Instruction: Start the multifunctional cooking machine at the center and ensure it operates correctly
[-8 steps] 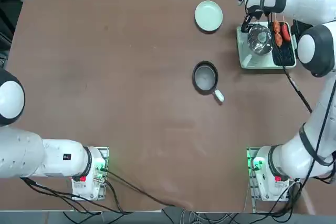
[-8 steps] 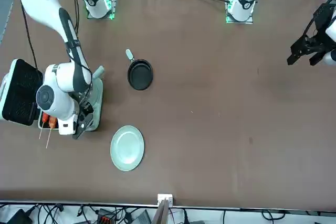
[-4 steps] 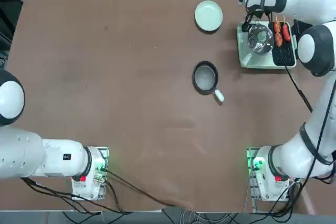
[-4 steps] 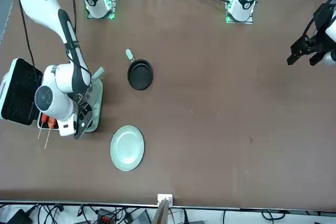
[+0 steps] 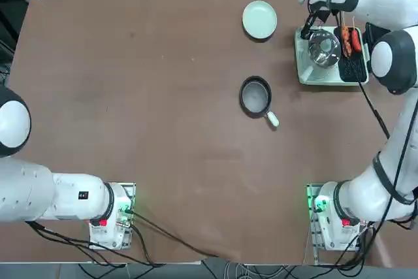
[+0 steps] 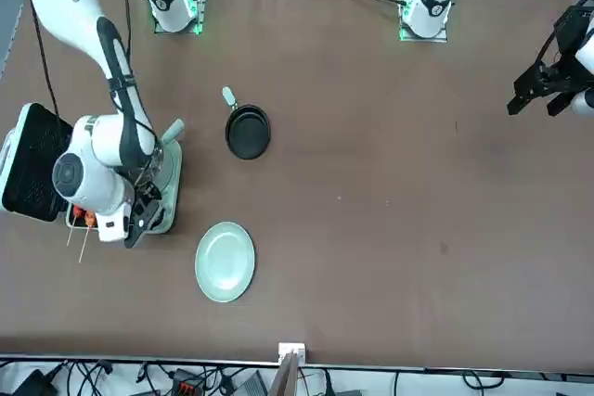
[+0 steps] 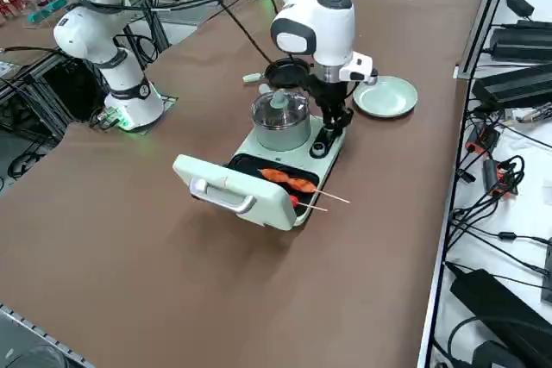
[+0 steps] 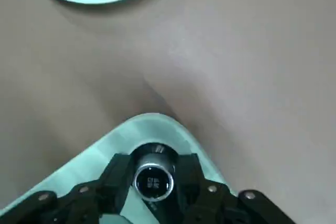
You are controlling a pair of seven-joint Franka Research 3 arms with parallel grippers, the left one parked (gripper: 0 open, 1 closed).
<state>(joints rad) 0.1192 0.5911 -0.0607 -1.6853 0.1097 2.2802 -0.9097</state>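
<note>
While right tool (image 8: 153, 182) brackets knob (image 8: 152, 177), slightly parted | one cooking machine (image 5: 317, 73) | two skewers (image 7: 291, 184)

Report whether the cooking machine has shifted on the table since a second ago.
No. In the top view the cooking machine sits in the same place, judged against the round plate, which has not moved.

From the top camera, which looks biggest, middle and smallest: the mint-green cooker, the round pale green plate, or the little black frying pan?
1. The mint-green cooking machine looks biggest.
2 and 3. The round pale green plate and the small black frying pan look about alike as circles; the pan's handle makes it a bit longer, so I won't rank them.
</note>
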